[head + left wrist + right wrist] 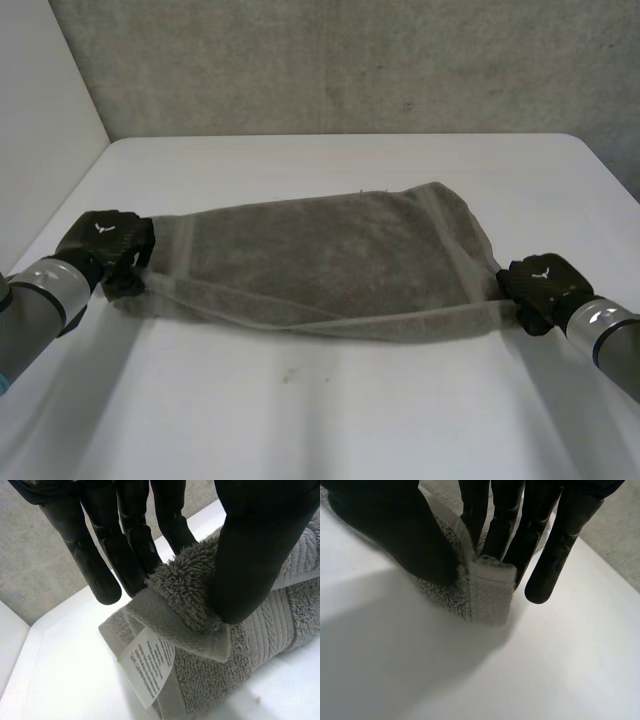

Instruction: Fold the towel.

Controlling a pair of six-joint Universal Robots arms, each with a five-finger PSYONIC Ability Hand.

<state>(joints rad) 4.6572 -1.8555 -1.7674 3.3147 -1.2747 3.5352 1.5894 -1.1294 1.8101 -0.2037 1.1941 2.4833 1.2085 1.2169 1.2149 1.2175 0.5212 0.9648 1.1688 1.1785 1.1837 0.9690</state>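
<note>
The towel (pixel 330 262) lies stretched across the table (pixel 330 410) between both hands: the left hand (pixel 108 243) pinches one end, the right hand (pixel 540 285) pinches the other.

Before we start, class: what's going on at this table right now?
A two-armed robot is handling a grey towel on a white table. Its left hand pinches one end, near the care label, and its right hand pinches the opposite end. The towel lies stretched between them, seemingly doubled over lengthwise.
</note>
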